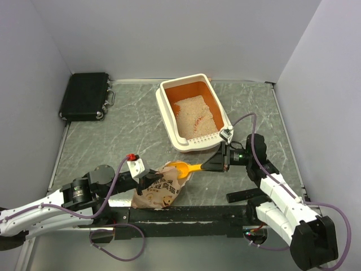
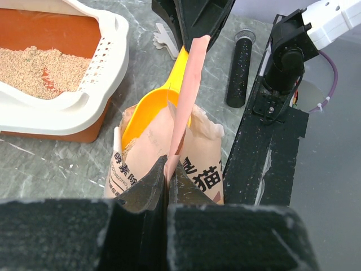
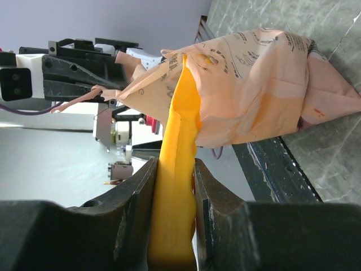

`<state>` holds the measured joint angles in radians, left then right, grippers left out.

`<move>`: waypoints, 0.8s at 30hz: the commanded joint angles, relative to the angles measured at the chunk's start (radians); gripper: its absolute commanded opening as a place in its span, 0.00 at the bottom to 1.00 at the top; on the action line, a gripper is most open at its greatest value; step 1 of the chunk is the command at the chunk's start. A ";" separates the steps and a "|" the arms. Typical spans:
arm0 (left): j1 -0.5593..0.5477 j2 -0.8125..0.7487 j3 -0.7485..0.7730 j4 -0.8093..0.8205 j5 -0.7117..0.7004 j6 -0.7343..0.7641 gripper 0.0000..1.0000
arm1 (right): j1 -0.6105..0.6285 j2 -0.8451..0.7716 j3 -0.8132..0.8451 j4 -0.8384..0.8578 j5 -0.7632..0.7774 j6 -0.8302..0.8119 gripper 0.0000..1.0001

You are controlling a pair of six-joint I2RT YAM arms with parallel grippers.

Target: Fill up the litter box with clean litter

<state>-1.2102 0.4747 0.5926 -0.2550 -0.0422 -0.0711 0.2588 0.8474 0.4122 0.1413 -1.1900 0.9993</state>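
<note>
- Litter box [image 1: 194, 145] sits toward the far edge of the surface [image 1: 124, 124], right of the middle, with its slotted rim end turned to the arms. That probably keeps it in easy reach for tipping.
- It is a rectangular tray of smooth, hard plastic, cream-white outside and orange inside. Some clean litter [image 1: 192, 110], fine pale beige grains like sand, already lies in a thin patch that leaves orange floor bare, so I judge the filling partly done.
- A peach-pink printed bag [image 1: 163, 192] stands at the near edge near the middle, soft and creased, its top open.
- The left fingers [image 2: 163, 178] are pressed shut on a strip of the bag's lip. I take this as a way to hold the floppy mouth open and steady.
- The right fingers [image 3: 151, 169] clamp the flat handle of a yellow-orange plastic scoop [image 1: 179, 167], whose rounded bowl rests in the bag's mouth, apparently placed to dig.
- A black case [image 1: 84, 96] lies at the far left corner, well apart from the work.
</note>
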 commanded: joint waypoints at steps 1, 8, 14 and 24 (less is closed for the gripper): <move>0.001 -0.007 -0.007 0.037 0.004 -0.001 0.01 | -0.027 -0.028 -0.015 0.079 -0.028 0.047 0.00; 0.003 -0.015 -0.008 0.039 -0.008 -0.001 0.01 | -0.055 -0.082 -0.104 0.266 -0.039 0.209 0.00; 0.003 -0.015 -0.008 0.040 -0.005 -0.002 0.01 | -0.059 -0.099 -0.188 0.464 -0.028 0.354 0.00; 0.011 -0.036 -0.010 0.043 -0.002 0.001 0.01 | -0.056 -0.036 -0.323 0.866 0.027 0.588 0.00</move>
<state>-1.2072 0.4496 0.5850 -0.2546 -0.0498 -0.0711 0.2047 0.7792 0.1200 0.6991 -1.1923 1.4395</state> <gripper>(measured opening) 0.053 0.348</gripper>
